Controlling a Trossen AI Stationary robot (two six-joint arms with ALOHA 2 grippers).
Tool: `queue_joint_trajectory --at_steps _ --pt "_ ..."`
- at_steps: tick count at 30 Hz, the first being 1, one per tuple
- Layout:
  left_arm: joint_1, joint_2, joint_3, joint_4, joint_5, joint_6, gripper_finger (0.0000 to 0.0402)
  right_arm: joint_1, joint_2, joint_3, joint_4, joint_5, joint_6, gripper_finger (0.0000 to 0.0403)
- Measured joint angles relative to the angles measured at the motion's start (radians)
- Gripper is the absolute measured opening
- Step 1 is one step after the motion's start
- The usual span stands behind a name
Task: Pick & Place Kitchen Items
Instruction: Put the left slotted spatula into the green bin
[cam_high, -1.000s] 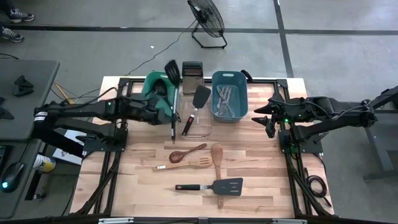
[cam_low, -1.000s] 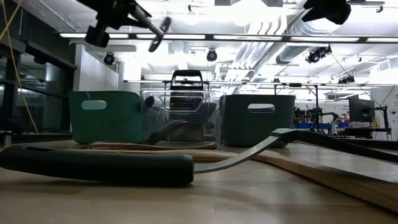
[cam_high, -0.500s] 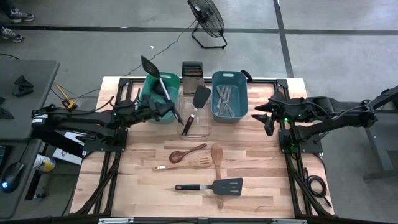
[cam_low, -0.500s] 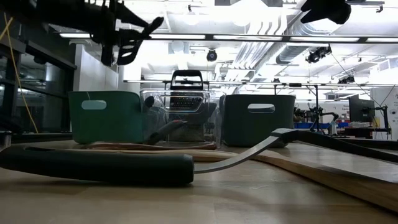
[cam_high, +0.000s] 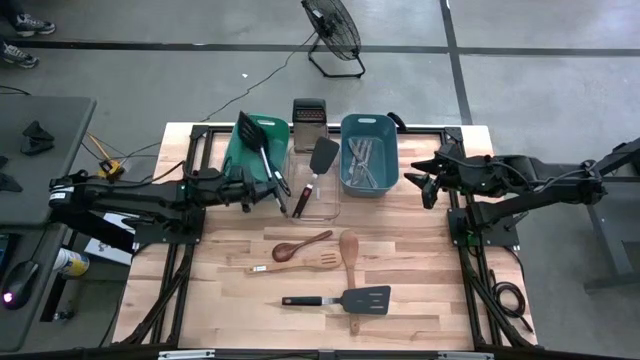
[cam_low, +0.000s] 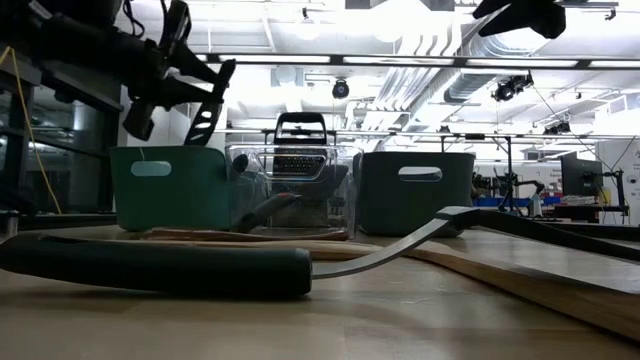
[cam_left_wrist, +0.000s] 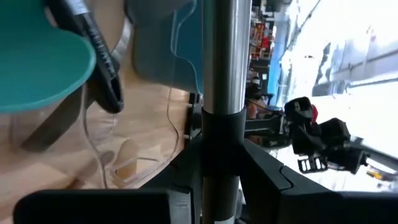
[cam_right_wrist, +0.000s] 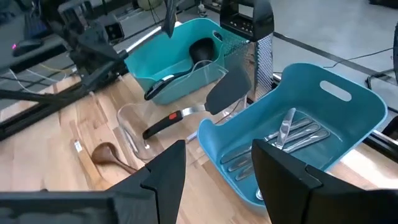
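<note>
The left gripper (cam_high: 262, 184) is hovering above the near edge of the teal tub (cam_high: 243, 157), its jaws clenched on the metal shaft of a black slotted turner (cam_high: 257, 139), whose blade is pointing out over that tub. The right gripper (cam_high: 428, 186) is waiting above the worktop's right edge, beside the blue tub (cam_high: 368, 124), with its jaws released and nothing between them.

Three tubs are standing in a row at the far side of the worktop (cam_high: 420, 290): the teal one, a clear tub (cam_high: 333, 208) in the middle and the blue one. One upright box grater (cam_high: 309, 116) is standing behind the clear tub. In the right wrist view a black ladle (cam_right_wrist: 198, 52) is resting inside the teal tub, and several silver utensils (cam_right_wrist: 292, 132) are lying in the blue tub. One red-and-black turner (cam_high: 312, 172) is leaning across the clear tub.

Four utensils are lying loose on the open worktop: a dark wooden spoon (cam_high: 300, 245), a slotted wooden spatula (cam_high: 298, 264), a light wooden spoon (cam_high: 350, 256) and a black turner (cam_high: 345, 299), nearest the front edge.
</note>
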Motion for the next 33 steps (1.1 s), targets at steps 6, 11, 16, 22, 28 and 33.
queue_joint_trajectory --at_steps 6,11,16,22,28,33 --pt "0.0 -0.035 0.0 -0.072 -0.01 -0.121 0.0074 0.0 0.002 0.0 0.023 0.006 0.014 0.0176" --pt "0.0 -0.04 0.0 -0.161 0.014 -0.197 0.0074 0.0 0.005 0.0 0.044 0.028 0.013 0.0176" --pt "0.032 -0.039 0.0 -0.181 -0.01 -0.216 0.0074 0.0 0.01 0.0 0.05 0.05 0.011 0.0176" --pt "0.118 -0.039 0.022 -0.188 0.082 -0.19 0.0074 0.0 0.029 0.0 0.049 0.052 -0.002 0.0176" --pt "0.162 -0.039 0.036 -0.202 0.084 -0.18 0.0075 0.0 0.054 0.0 0.049 0.049 -0.014 0.0176" --pt "0.163 -0.039 0.036 -0.22 0.084 -0.19 0.0125 0.0 0.067 0.0 0.048 0.048 -0.02 0.0176"
